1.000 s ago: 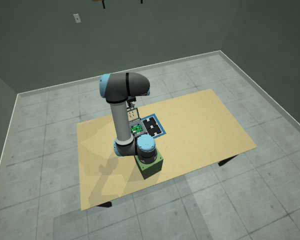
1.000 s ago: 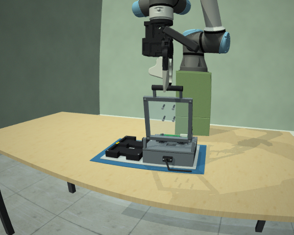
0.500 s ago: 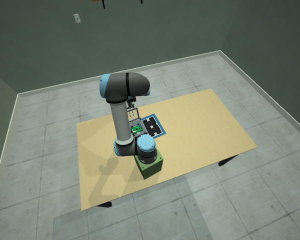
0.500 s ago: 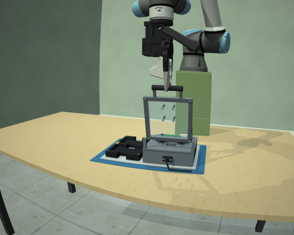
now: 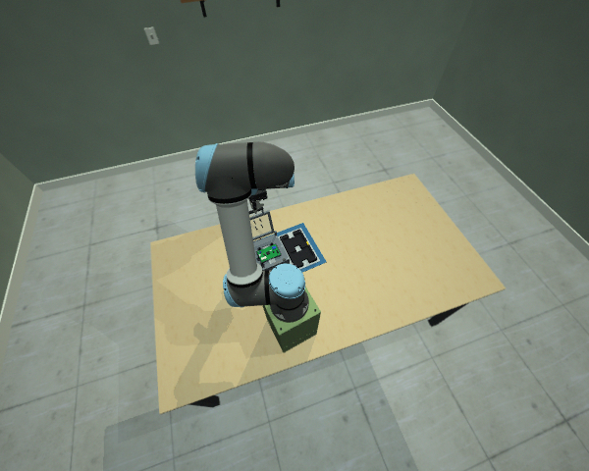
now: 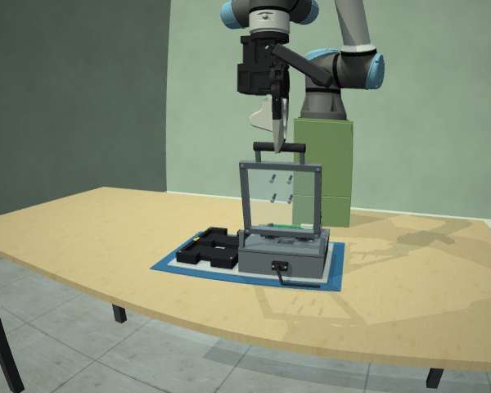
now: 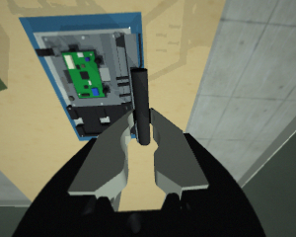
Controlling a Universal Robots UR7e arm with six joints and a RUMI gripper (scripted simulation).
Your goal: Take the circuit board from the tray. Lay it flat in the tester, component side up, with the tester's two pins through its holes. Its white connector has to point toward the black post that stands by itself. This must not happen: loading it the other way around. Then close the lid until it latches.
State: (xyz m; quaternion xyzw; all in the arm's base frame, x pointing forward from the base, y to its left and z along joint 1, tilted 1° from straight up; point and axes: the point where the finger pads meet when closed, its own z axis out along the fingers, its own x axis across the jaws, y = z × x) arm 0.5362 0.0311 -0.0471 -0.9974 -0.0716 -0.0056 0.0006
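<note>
The green circuit board [image 7: 85, 75] lies flat in the grey tester [image 6: 283, 252], component side up; it also shows in the top view [image 5: 268, 253]. The tester's clear lid [image 6: 279, 196] stands upright and open. Its black bar handle [image 6: 279, 146] runs along the lid's top edge. My gripper [image 7: 142, 110] hangs straight above the lid and is shut on this handle [image 7: 140, 105]. The gripper also shows in the exterior view [image 6: 278, 146]. The black tray [image 6: 207, 251] beside the tester holds no board.
Tester and tray stand on a blue mat [image 6: 254, 270] near the middle of the wooden table. The arm's green pedestal [image 6: 322, 169] stands behind the tester. A black cable [image 6: 294, 282] runs out of the tester's front onto the mat.
</note>
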